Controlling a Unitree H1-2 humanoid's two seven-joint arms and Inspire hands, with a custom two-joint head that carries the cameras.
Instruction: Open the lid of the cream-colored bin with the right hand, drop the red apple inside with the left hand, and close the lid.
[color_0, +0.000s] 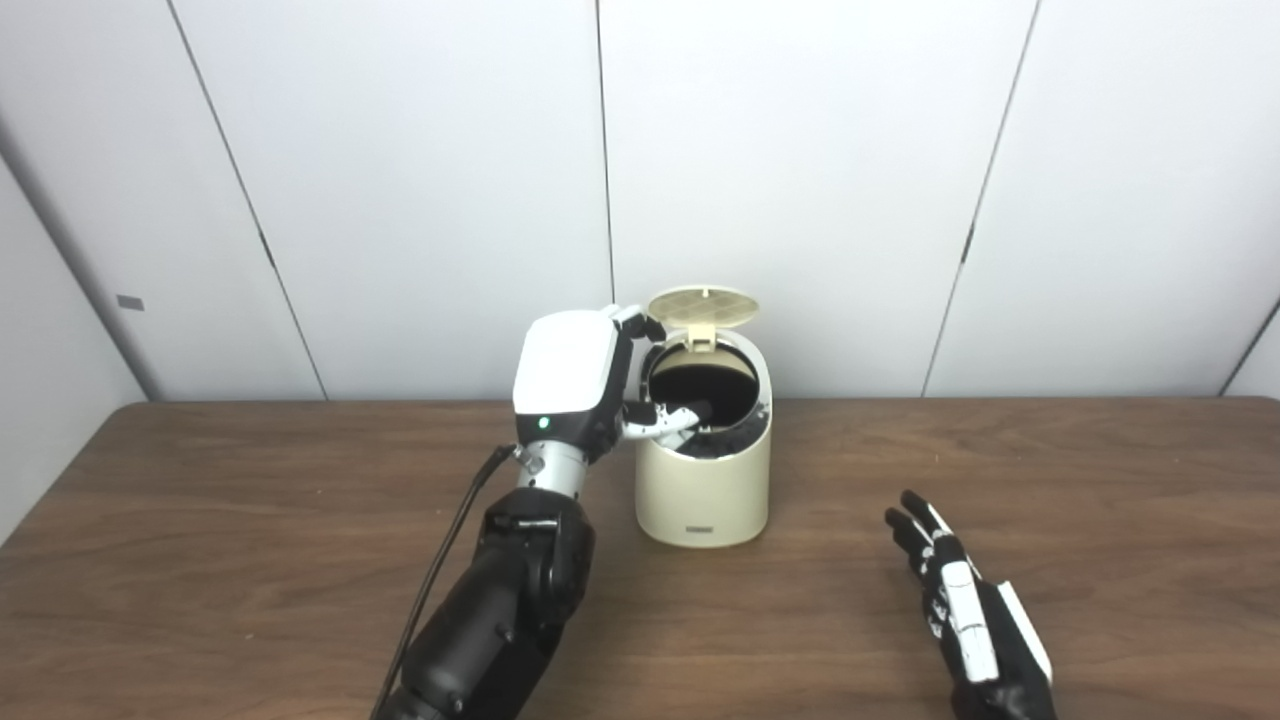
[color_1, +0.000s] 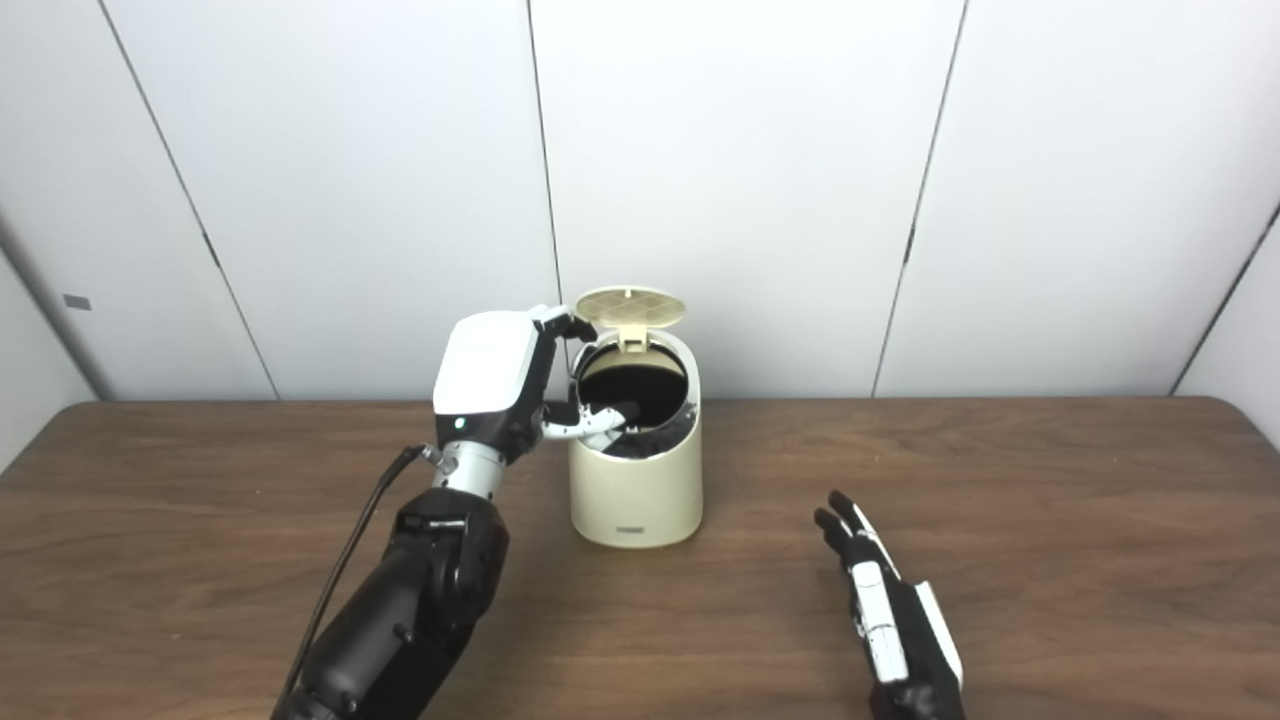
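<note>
At frame centre, the left robot hand (color_0: 600, 385) reaches over the rim of the cream-colored bin (color_0: 705, 490), fingers spread, holding nothing; lid (color_0: 703, 307) upright. The apple is unseen. At lower right, the right robot hand (color_0: 965, 610) hovers over the worktop (color_0: 250, 560), fingers extended, empty.

Both views look from head height, forward and down across the table (color_0: 250, 520) toward the panelled wall (color_0: 800, 180) behind it. The two cameras sit side by side: the bin (color_0: 703, 470) stands just right of centre in the left eye view and at centre in the right eye view. Both arms enter from the bottom edge, close to the lenses. Distance is moderate; the table's far edge is in frame. The views share nearly all of the scene: table, wall, bin, left hand (color_1: 497, 385) and right hand (color_1: 885, 620).
</note>
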